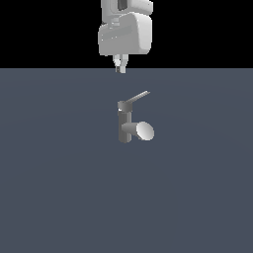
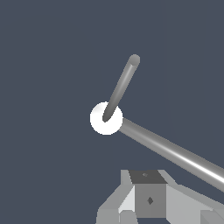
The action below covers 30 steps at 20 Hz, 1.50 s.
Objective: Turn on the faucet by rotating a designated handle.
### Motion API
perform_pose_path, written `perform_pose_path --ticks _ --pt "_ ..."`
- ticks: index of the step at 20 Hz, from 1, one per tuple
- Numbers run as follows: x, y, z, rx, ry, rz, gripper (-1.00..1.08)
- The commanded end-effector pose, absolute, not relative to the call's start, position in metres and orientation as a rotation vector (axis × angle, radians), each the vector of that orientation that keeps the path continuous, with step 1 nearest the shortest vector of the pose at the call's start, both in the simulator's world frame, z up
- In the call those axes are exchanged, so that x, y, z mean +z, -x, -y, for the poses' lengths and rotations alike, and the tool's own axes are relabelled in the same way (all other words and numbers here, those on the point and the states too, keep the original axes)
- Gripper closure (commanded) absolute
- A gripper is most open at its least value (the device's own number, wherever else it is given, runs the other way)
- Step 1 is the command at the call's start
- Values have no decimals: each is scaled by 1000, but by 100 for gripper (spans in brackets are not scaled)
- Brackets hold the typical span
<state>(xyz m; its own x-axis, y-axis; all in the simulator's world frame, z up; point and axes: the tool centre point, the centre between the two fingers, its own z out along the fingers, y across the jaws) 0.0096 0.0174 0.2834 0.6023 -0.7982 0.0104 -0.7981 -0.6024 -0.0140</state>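
Note:
The faucet [image 1: 125, 127] is a small grey upright post with a short thick spout ending in a pale round face [image 1: 145, 131]. The handle [image 1: 137, 98] is a thin grey lever rising from the top cap toward the exterior view's right. My gripper [image 1: 120, 68] hangs above and behind the faucet, apart from it, fingers together and holding nothing. In the wrist view the handle [image 2: 121, 86] crosses the pale round cap [image 2: 99, 122], and a thicker grey bar of the faucet [image 2: 175, 153] runs from under the cap to the frame edge. The gripper [image 2: 146, 199] shows at the edge, short of the cap.
The faucet stands alone on a flat dark blue-grey floor [image 1: 59, 188]. The white arm's hand [image 1: 124, 34] is at the top of the exterior view, against a black background.

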Motion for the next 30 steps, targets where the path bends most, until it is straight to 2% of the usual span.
perform_pose_path --ticks 1,15,30 --pt "269 -26 -9 -23 2760 -1487 108" --pt "199 -98 47 -7 2497 -1908 108" --pt "181 -114 66 0 2417 -2009 108"
